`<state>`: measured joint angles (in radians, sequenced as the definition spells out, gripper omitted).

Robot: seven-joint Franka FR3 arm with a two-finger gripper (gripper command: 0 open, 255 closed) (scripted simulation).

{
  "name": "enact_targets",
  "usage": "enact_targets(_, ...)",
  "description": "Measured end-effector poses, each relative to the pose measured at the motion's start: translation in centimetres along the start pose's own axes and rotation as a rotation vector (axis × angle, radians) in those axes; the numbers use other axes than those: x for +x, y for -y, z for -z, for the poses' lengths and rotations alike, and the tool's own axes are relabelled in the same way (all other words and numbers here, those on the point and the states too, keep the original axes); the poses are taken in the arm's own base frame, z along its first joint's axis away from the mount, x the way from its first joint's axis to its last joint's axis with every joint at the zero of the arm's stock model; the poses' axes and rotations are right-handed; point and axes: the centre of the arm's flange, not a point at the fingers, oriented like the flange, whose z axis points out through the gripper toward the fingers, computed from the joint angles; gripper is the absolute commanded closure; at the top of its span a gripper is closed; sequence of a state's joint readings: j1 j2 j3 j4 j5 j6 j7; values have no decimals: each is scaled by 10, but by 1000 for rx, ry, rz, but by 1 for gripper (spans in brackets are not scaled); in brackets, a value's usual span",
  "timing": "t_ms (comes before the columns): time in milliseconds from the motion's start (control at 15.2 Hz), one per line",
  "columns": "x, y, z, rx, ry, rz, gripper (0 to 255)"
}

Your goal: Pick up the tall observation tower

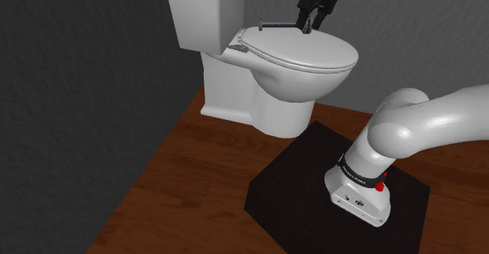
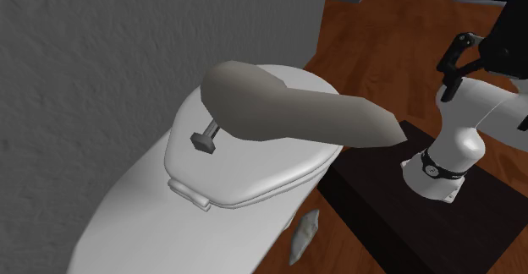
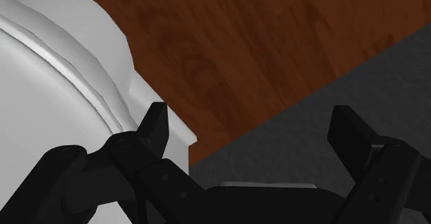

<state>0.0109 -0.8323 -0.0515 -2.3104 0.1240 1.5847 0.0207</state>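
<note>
The observation tower point(image 1: 276, 27) is a thin dark rod lying on its side at the back of the white toilet lid point(image 1: 313, 52), close to the tank. In the second exterior view the tower point(image 2: 208, 137) is small and grey, with a wider end pointing toward the lid's hinge. My black gripper point(image 1: 308, 27) hangs over the lid's far rear edge, just beyond one end of the tower. In the wrist view my gripper point(image 3: 252, 126) is open, its fingers point(image 3: 157, 122) wide apart with nothing between them; below it are the toilet's side, the floor and the wall.
The white tank point(image 1: 200, 9) rises behind the lid against a dark grey wall point(image 1: 70, 72). My black stand point(image 1: 298, 190) sits on the wooden floor point(image 1: 180, 166) beside the bowl. A large grey rounded shape point(image 2: 296, 107) crosses the lid. A small grey object point(image 2: 303, 234) lies on the floor.
</note>
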Motion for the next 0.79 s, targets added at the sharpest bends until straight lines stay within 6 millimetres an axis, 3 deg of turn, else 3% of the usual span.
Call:
enact_targets(132,3,-5,-1,-2,3,9,0)
enact_targets(264,11,-24,-3,-7,15,41,0)
enact_targets(792,60,-115,-13,-33,70,202,0)
